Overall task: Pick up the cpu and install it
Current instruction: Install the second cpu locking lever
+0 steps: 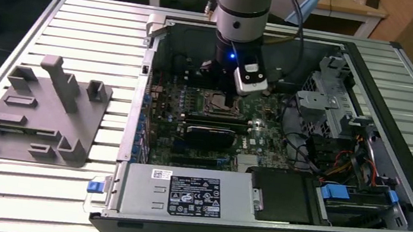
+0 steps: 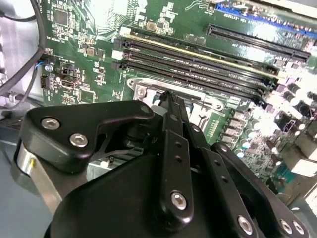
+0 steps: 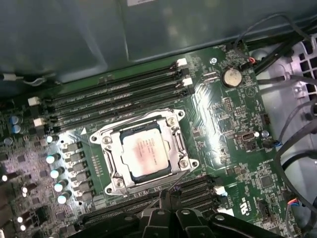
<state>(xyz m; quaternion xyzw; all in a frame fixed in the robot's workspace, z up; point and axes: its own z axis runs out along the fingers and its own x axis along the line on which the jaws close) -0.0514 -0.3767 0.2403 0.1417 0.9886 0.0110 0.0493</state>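
Note:
The cpu (image 3: 146, 154), a silvery square chip, lies flat inside the metal socket frame (image 3: 112, 167) on the green motherboard (image 3: 233, 124). In the first wrist view my gripper (image 3: 166, 197) hovers just beside the socket's edge, apart from the chip. Its black fingers (image 2: 171, 106) are pressed together with nothing between them. In the exterior view the gripper (image 1: 229, 100) hangs inside the open computer case, directly over the socket (image 1: 210, 101).
A grey plastic holder block (image 1: 39, 112) stands on the slatted table at the exterior view's left. Black memory slots (image 3: 119, 96) run along the socket. Case walls, a drive cage (image 1: 328, 105), cables (image 1: 344, 164) and the power supply (image 1: 188, 194) hem in the board.

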